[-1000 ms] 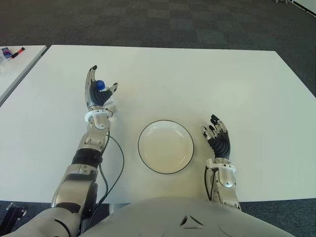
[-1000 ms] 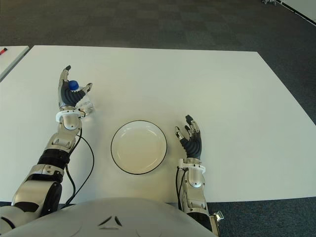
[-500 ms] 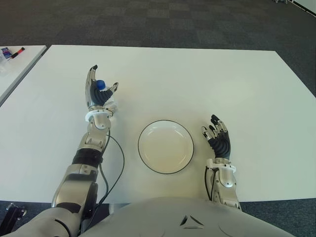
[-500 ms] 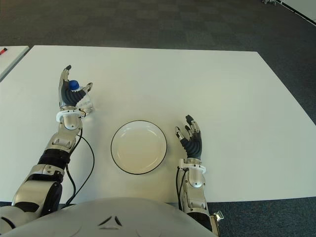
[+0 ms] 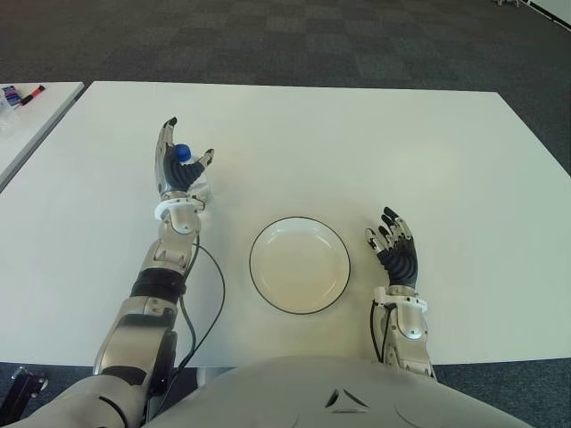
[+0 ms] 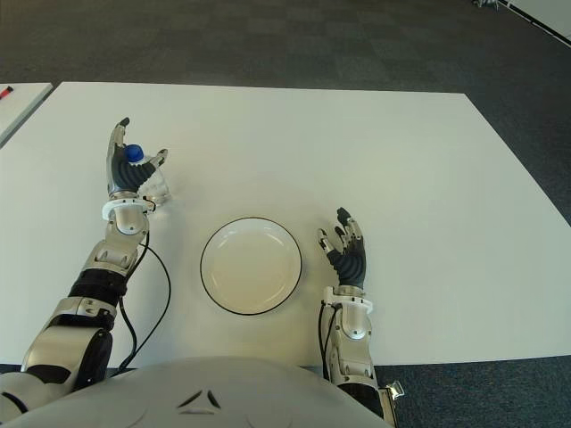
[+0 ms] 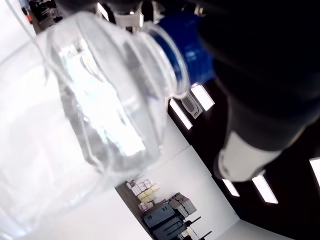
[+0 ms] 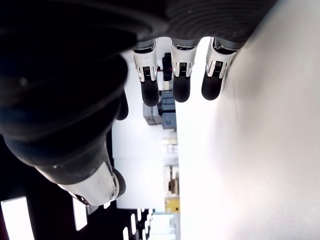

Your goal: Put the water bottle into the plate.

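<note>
A clear water bottle (image 5: 200, 189) with a blue cap (image 5: 181, 152) stands upright on the white table (image 5: 375, 143), left of the plate. My left hand (image 5: 175, 174) is around it, fingers stretched upward and thumb spread, the cap showing between them. In the left wrist view the bottle (image 7: 100, 110) fills the picture's left half, with one finger (image 7: 250, 130) beside its cap and not wrapped round it. The white, dark-rimmed plate (image 5: 253, 259) lies near the table's front middle with nothing in it. My right hand (image 5: 396, 254) shows right of the plate, fingers relaxed and holding nothing.
A black cable (image 5: 214, 294) runs along the table from my left forearm toward the front edge. A second white table (image 5: 36, 111) with markers on it stands at the far left. Dark carpet lies beyond the far edge.
</note>
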`<action>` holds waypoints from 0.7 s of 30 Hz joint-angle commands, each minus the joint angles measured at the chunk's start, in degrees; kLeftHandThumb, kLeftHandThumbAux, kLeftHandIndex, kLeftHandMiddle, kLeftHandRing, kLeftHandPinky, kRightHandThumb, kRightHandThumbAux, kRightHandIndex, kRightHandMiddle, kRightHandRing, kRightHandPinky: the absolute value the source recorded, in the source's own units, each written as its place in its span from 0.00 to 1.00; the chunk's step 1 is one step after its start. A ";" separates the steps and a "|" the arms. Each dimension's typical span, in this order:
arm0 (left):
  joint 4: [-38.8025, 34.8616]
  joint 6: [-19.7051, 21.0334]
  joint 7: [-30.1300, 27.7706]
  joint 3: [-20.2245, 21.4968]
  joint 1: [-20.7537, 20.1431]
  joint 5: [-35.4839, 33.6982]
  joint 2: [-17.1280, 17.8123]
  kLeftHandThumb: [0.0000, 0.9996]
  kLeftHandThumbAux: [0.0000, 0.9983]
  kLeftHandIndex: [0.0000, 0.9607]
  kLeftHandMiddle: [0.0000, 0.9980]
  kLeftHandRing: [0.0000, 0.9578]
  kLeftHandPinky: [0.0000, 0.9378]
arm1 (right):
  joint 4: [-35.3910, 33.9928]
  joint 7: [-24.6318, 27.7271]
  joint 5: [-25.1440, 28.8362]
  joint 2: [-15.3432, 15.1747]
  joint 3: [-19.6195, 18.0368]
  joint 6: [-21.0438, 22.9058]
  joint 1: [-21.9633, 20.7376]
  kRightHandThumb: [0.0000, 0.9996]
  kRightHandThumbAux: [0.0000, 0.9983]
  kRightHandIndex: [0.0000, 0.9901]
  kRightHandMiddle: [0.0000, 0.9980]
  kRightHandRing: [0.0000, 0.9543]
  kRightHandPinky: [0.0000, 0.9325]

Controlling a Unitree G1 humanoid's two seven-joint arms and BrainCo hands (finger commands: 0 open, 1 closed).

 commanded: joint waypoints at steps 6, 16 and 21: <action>-0.39 -0.19 -0.21 -0.60 0.99 0.15 -0.90 0.24 0.79 0.01 0.07 0.08 0.14 | 1.81 0.19 0.59 0.02 -0.44 2.20 1.17 0.48 0.81 0.17 0.13 0.10 0.12; 0.20 0.26 -0.25 -0.54 0.63 0.09 -1.48 0.24 0.79 0.01 0.06 0.08 0.14 | 1.53 -0.20 0.18 -0.17 -0.43 2.40 1.23 0.50 0.77 0.17 0.13 0.10 0.13; 0.31 0.57 -0.15 -0.59 0.52 0.17 -1.71 0.23 0.79 0.01 0.06 0.08 0.14 | 1.39 -0.29 0.20 -0.21 -0.49 2.49 1.23 0.51 0.76 0.17 0.13 0.10 0.13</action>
